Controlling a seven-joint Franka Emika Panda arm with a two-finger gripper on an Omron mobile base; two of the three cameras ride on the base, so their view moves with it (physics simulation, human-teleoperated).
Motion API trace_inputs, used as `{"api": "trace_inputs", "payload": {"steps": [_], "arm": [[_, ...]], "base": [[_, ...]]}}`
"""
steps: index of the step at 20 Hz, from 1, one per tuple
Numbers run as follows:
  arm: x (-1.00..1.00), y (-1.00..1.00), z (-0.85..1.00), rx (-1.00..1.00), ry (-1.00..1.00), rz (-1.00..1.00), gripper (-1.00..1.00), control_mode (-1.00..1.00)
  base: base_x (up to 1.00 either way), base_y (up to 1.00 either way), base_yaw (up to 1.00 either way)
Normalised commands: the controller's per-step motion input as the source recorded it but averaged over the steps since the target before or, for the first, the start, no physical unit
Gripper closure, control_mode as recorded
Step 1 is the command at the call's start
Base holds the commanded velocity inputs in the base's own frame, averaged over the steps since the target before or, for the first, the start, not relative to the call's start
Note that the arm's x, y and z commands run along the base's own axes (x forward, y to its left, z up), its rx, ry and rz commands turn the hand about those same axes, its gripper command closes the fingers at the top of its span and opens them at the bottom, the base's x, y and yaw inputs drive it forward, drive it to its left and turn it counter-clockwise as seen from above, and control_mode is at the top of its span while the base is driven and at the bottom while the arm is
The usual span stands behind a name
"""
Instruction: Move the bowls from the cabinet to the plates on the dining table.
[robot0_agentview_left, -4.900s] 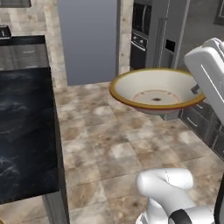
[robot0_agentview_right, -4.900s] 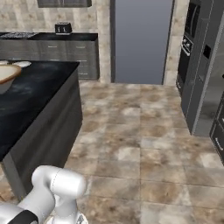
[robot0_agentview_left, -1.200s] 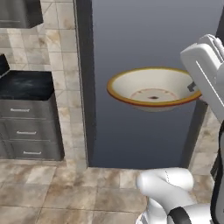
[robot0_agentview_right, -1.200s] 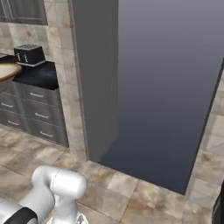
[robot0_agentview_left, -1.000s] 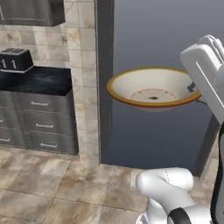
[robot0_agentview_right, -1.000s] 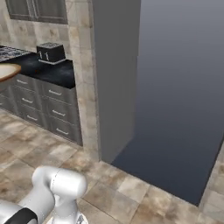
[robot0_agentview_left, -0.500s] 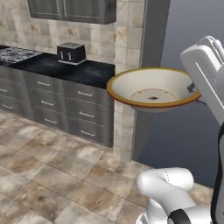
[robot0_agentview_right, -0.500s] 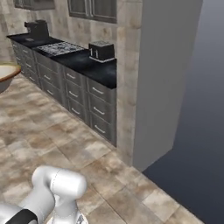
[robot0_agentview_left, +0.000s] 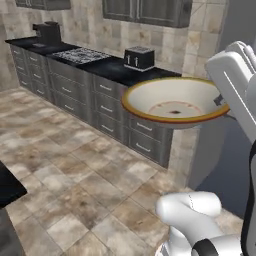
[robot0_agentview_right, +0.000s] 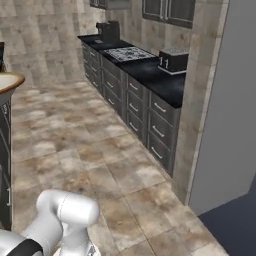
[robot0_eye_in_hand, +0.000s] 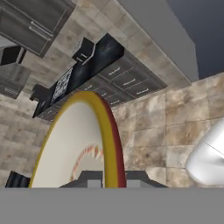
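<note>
Kitchen cupboards run along the far wall on my left, grey drawer fronts under a black bench (robot0_agentview_left: 115, 70) carrying a coffee machine (robot0_agentview_left: 46, 31), a hob (robot0_agentview_left: 80, 56) and a dark toaster (robot0_agentview_left: 138, 58). Nothing stands between me and them except open tan stone-tile floor (robot0_agentview_left: 65, 170) and the corner of a black-topped counter at the lower left. Further right, the cream bowl (robot0_agentview_left: 172, 102) with its orange-tan rim hangs in mid-air, level, above the floor, its right edge pinched by the closed fingers (robot0_eye_in_hand: 107, 178). Behind it rises a tall grey panel (robot0_agentview_right: 227, 115).
</note>
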Motion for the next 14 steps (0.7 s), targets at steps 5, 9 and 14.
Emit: {"api": "trace_inputs", "payload": {"steps": [5, 9, 14], "arm": [[0.00, 0.00, 0.00, 0.00, 0.00, 0.00, 1.00, 1.00], [0.00, 0.00, 0.00, 0.00, 0.00, 0.00, 1.00, 1.00], [0.00, 0.00, 0.00, 0.00, 0.00, 0.00, 1.00, 1.00]], "base": [[0.11, 0.00, 0.50], [0.29, -0.08, 0.45], [0.93, -0.31, 0.21]]}}
